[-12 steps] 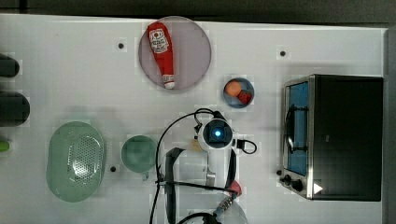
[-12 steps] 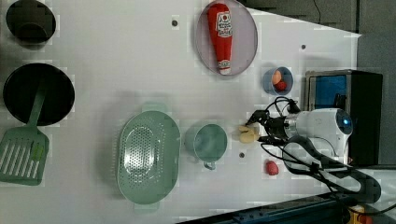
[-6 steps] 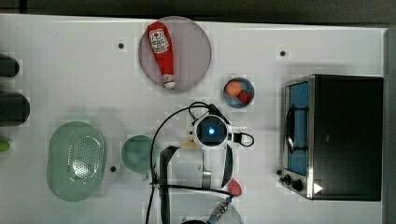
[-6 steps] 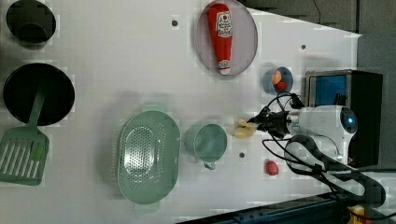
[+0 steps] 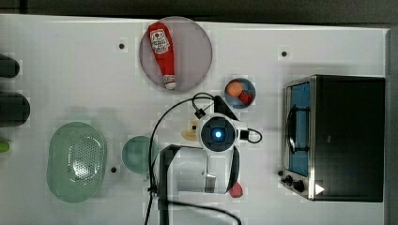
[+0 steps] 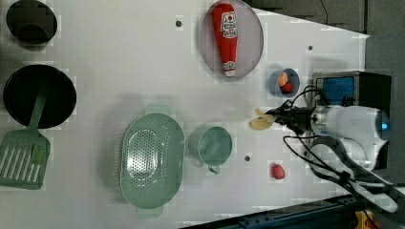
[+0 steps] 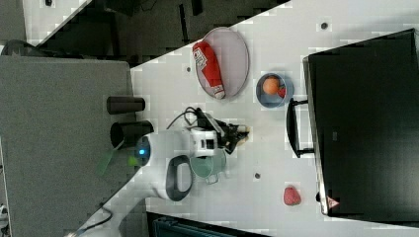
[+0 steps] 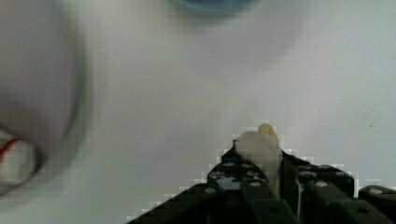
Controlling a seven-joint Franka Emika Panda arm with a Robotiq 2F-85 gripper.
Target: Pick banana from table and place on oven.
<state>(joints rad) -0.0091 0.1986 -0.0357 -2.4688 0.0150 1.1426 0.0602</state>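
Now we have our gripper clenched on the banana, open a second ago. Lifted mid-frame in the left view, it still needs carrying to the oven.

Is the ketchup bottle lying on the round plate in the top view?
Yes, the ketchup bottle lies on its side on the round plate.
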